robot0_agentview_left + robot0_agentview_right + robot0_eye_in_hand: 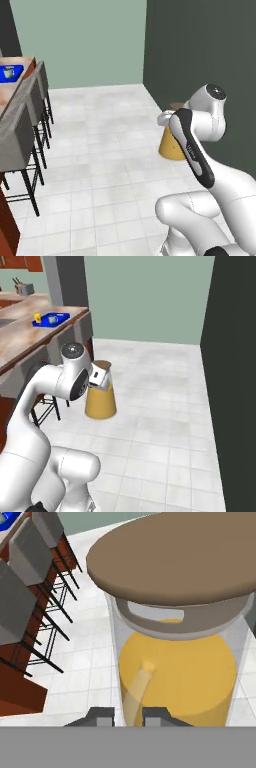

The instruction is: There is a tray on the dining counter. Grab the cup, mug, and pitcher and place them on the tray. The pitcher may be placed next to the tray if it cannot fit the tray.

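Two things already lie on the blue tray (52,319) at the far end of the marbled dining counter (30,338): the yellow cup (37,318) and the mug (53,319), while a row of grey stools (25,125) stands along the counter's edge over a floor of pale square tiles (155,406). The pitcher (100,393), with its brown lid and orange-yellow liquid, hangs in the air above this floor, well apart from the counter, and the gripper (128,716) is clenched on its clear handle, with a pale green wall (145,296) and a dark wall (200,45) behind.
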Controlling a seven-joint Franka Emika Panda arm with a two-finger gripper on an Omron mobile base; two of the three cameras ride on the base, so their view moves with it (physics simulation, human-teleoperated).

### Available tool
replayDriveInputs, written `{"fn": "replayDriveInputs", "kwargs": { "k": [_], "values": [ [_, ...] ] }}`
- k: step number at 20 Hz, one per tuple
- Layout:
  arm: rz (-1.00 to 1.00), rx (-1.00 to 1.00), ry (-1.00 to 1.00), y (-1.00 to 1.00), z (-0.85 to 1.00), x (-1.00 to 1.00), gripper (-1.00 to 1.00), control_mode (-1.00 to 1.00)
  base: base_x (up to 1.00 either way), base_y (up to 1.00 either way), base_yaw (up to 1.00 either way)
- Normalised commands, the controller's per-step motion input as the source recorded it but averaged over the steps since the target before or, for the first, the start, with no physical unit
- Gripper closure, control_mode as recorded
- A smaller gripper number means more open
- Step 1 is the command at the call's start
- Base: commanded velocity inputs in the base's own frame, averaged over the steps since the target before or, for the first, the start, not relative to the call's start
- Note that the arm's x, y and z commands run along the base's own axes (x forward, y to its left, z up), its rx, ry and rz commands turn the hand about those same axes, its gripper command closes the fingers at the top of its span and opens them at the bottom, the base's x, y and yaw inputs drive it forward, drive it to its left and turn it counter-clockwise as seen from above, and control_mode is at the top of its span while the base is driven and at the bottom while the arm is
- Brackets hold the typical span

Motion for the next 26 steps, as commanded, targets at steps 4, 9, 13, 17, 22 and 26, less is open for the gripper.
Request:
{"fn": "replayDriveInputs", "kwargs": {
  "k": [4, 9, 13, 17, 22, 26],
  "values": [
    [0.0, 0.0, 0.0, 0.0, 0.0, 0.0, 1.0, 1.0, 1.0, -0.32, 0.22],
    [0.0, 0.0, 0.0, 0.0, 0.0, 0.0, 1.0, 1.0, 1.0, -0.36, 0.2],
    [0.0, 0.0, 0.0, 0.0, 0.0, 0.0, 1.0, 1.0, 1.0, -0.42, 0.19],
    [0.0, 0.0, 0.0, 0.0, 0.0, 0.0, 1.0, 1.0, 1.0, -0.46, 0.21],
    [0.0, 0.0, 0.0, 0.0, 0.0, 0.0, 1.0, 1.0, 1.0, -0.46, 0.22],
    [0.0, 0.0, 0.0, 0.0, 0.0, 0.0, 1.0, 1.0, 1.0, -0.45, 0.22]
  ]
}}
